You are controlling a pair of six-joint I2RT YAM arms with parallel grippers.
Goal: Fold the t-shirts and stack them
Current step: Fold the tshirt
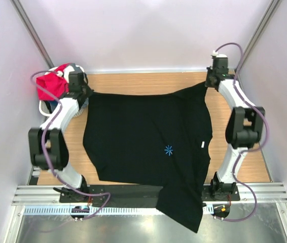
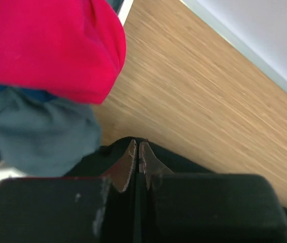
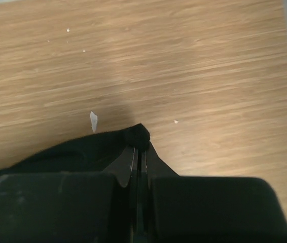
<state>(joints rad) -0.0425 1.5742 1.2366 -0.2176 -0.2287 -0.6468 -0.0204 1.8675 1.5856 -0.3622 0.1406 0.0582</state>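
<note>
A large black t-shirt [image 1: 143, 142] with a small light-blue starburst [image 1: 169, 150] lies spread over the wooden table, one lower part hanging over the near edge. My left gripper [image 1: 86, 91] is shut on its far left corner, and black cloth [image 2: 113, 152] shows around the pinched tips [image 2: 138, 147]. At the far right corner my right gripper [image 1: 210, 81] is shut on the cloth too, with a black nub [image 3: 136, 135] poking out past the tips [image 3: 139, 148]. A red-pink t-shirt [image 1: 49, 86] sits heaped at the far left over grey [image 2: 37, 134] and blue cloth.
The white laundry basket [image 1: 45, 108] holds the heap at the far left, just behind my left gripper. Bare wooden table [image 1: 148, 83] runs along the far edge to the white back wall. A metal rail [image 1: 265, 191] crosses the near edge.
</note>
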